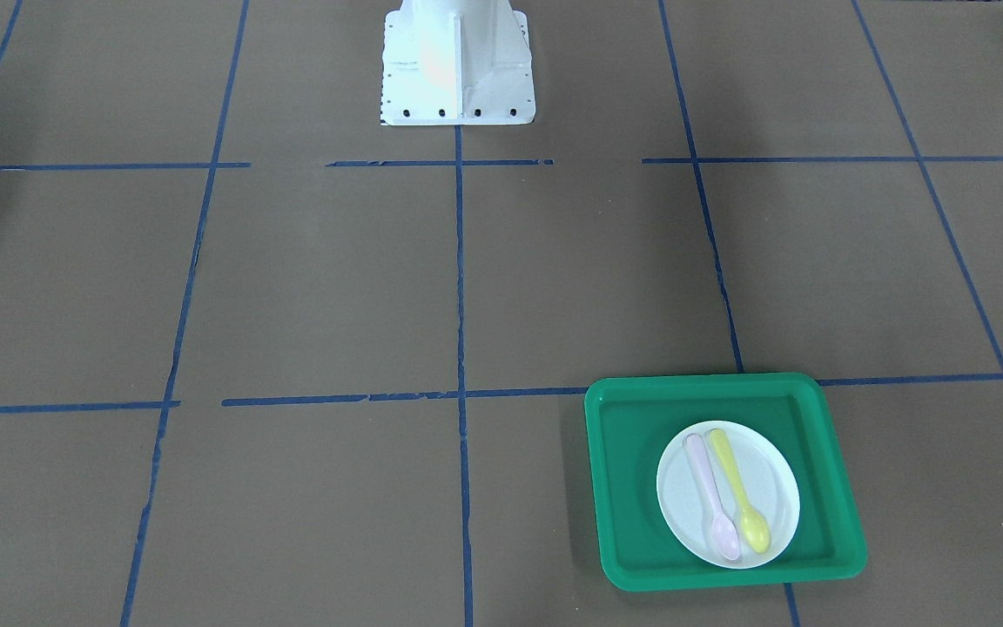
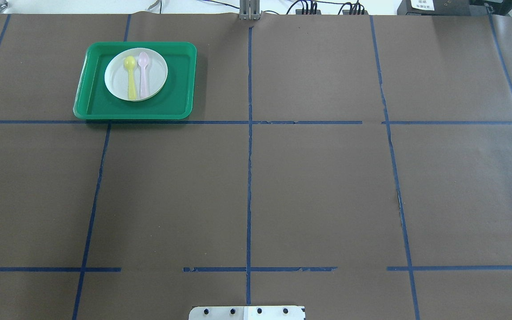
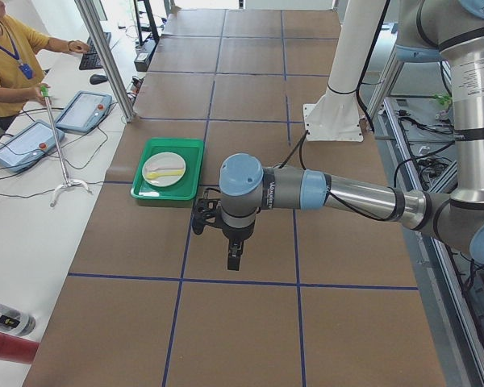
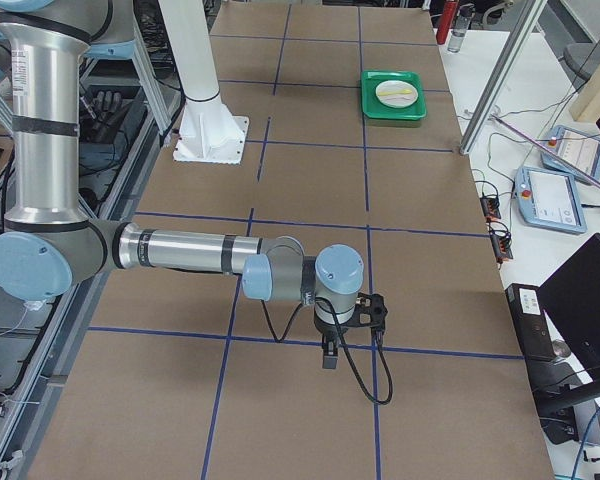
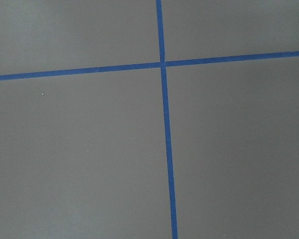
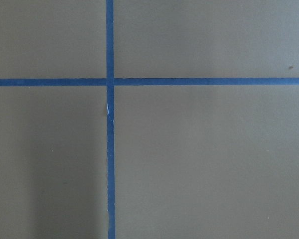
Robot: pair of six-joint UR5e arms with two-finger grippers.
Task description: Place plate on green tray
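The small white plate (image 1: 776,488) lies inside the green tray (image 1: 632,488) with a pink spoon (image 1: 710,496) and a yellow spoon (image 1: 738,492) on it. Tray (image 2: 91,104) and plate (image 2: 156,73) sit at the far left in the overhead view. Neither gripper shows in the overhead, front or wrist views. The left gripper (image 3: 235,262) hangs over bare table, well away from the tray (image 3: 189,176), only in the exterior left view. The right gripper (image 4: 328,358) hangs far from the tray (image 4: 393,113), only in the exterior right view. I cannot tell whether either is open or shut.
The table is brown paper marked with blue tape lines (image 2: 249,178). The white robot base (image 1: 456,65) stands at the table's edge. An operator (image 3: 8,56) and control tablets (image 3: 82,109) are beside the table. Both wrist views show only paper and tape.
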